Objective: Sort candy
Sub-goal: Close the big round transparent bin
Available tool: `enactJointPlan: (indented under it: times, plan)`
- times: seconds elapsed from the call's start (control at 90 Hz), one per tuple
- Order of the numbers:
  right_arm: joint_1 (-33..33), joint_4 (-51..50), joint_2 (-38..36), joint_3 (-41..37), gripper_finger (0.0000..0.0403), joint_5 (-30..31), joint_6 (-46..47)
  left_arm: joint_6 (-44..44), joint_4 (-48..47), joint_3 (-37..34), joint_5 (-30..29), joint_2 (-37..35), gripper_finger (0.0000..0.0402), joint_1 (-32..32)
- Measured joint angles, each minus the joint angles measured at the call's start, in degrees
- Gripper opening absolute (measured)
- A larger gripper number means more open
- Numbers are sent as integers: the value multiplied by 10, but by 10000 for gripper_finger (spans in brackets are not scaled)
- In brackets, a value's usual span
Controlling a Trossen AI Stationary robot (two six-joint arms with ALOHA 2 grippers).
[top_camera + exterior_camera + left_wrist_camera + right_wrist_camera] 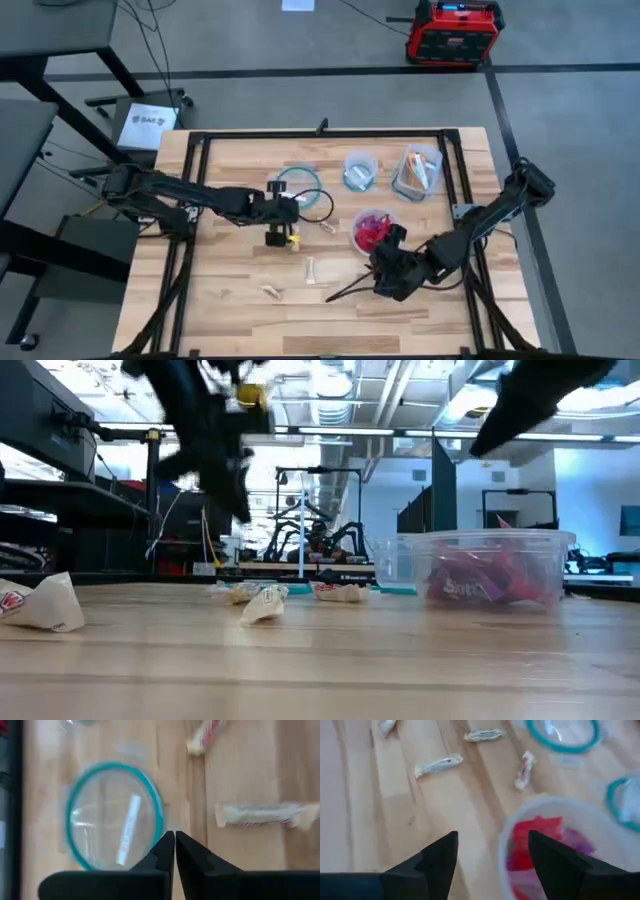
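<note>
Four pale wrapped candy pieces lie loose on the wood: one (327, 227) beside the red tub, one just below my left gripper, one (310, 268) nearer, one (272, 291) near the front. A clear tub (372, 230) holds red and magenta candy. The teal-rimmed container (115, 815) holds one pale candy (127, 830). My left gripper (175, 839) is shut with nothing between its fingers, raised over that container's near rim (296, 208). My right gripper (492, 850) stands open and empty beside the red tub's near side (384, 262).
Two more clear containers stand at the back: one with pale candy (360, 170), one with orange-white bars (418, 170). A black frame (200, 140) borders the tabletop. Bare wood (220, 300) lies at the near left.
</note>
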Motion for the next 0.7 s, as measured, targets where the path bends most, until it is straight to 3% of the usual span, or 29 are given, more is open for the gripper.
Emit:
enactJointPlan:
  times: [0.078,0.233,0.356,0.511,0.644,0.7]
  plan:
    - [0,-46,-12,18,217,11,2,-7,-11,7,0,-21,0,0]
    - [1,-46,-24,7,216,51,10,-23,-18,1,1,-26,1,10]
    - [-1,-38,-24,-13,216,51,33,-20,-31,2,8,-22,26,14]
    - [6,31,-24,-77,216,51,73,20,-75,2,8,4,87,52]
    - [1,146,-24,-149,216,48,102,45,-86,-12,10,26,133,105]
    - [0,208,-24,-177,216,48,106,49,-81,-21,36,34,144,128]
